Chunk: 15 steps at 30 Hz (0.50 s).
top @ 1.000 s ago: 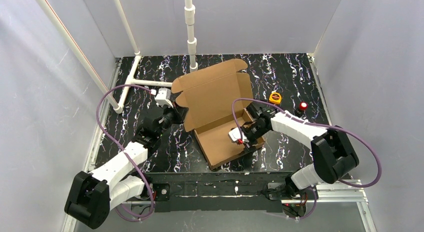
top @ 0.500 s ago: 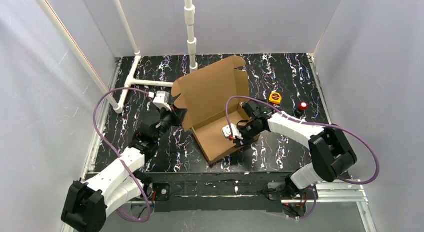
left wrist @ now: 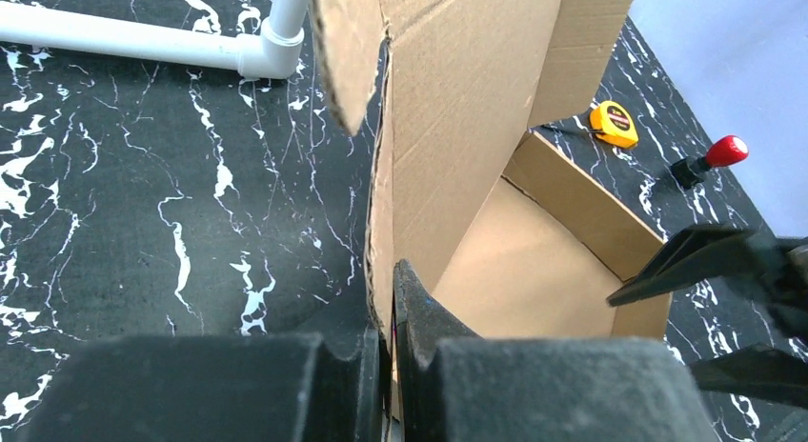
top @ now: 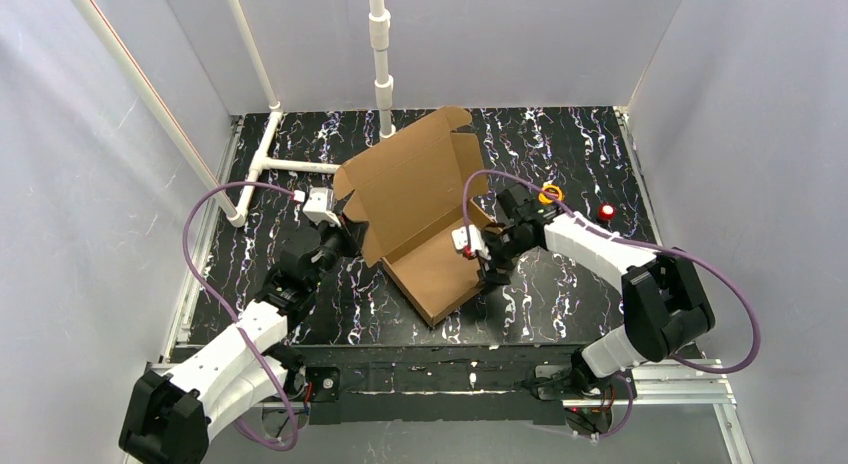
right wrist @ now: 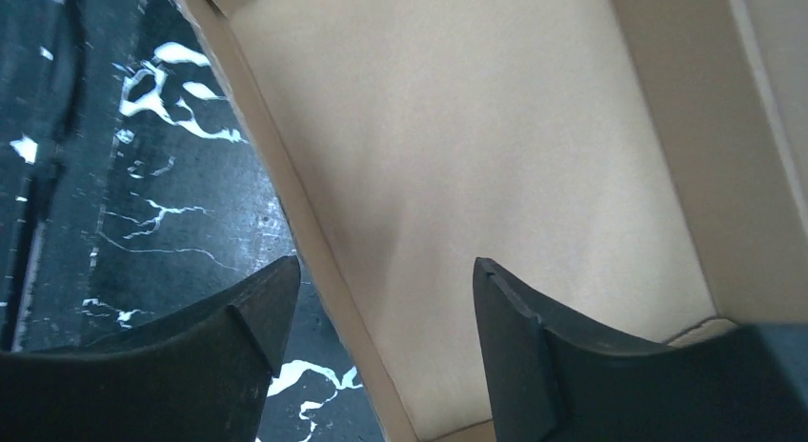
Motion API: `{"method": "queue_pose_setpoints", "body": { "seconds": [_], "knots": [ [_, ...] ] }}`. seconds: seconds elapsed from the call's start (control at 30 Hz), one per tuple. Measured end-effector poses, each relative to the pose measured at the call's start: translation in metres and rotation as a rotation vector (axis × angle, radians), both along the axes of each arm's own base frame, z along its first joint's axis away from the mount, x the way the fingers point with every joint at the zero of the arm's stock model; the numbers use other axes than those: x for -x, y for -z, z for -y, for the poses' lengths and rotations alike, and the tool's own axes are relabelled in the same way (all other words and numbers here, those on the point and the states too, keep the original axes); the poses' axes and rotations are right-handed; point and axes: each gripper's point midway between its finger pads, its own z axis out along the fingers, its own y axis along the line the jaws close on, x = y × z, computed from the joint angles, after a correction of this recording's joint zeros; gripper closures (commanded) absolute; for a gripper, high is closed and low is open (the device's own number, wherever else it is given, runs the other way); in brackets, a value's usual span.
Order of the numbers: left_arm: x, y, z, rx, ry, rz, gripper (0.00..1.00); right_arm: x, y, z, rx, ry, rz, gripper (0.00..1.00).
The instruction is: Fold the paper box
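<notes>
Pinching the paper box (top: pixel 410 194) by its upright panel, the left fingers (left wrist: pixel 419 313) clamp cardboard; the right fingers (right wrist: pixel 252 318) stand spread astride its low side wall, mid-table (top: pixel 580 144).

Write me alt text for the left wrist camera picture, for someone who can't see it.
The left arm's black fingers pinch the upright wall of a plain brown corrugated cardboard box; a small orange tape measure lies beyond on the black marbled table.

We see the paper box (top: pixel 410 199) as matt brown corrugated cardboard, the table (top: pixel 580 144) under it smooth black with white veins, the pipe (top: pixel 379 44) behind it smooth white plastic.
</notes>
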Motion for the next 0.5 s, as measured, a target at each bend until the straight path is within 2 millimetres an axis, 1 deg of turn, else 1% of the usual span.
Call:
{"method": "queue_pose_setpoints", "body": {
  "seconds": [0.07,0.13,0.23,0.27,0.3,0.4,0.5],
  "knots": [
    [0.0,0.001,-0.001,-0.015,-0.006,0.003,1.0,-0.002,-0.014,0.001,-0.055,-0.006,-0.028,0.22],
    [-0.002,0.001,-0.002,-0.037,-0.014,0.008,1.0,-0.01,-0.03,0.007,-0.123,0.021,-0.055,0.22],
    [-0.007,0.0,-0.002,-0.071,-0.025,0.019,1.0,-0.026,-0.049,0.022,-0.208,0.119,-0.084,0.22],
    [-0.009,-0.001,-0.001,-0.084,-0.026,0.024,1.0,-0.029,-0.055,0.021,-0.236,0.152,-0.095,0.2],
    [-0.01,-0.002,0.0,-0.095,-0.025,0.031,1.0,-0.042,-0.06,0.031,-0.26,0.218,-0.09,0.2],
    [-0.013,-0.002,0.002,-0.126,-0.019,0.043,1.0,-0.068,-0.072,0.044,-0.331,0.403,-0.097,0.18],
    [-0.014,-0.002,0.002,-0.151,-0.012,0.054,1.0,-0.094,-0.076,0.054,-0.365,0.581,-0.108,0.17]
  ]
}}
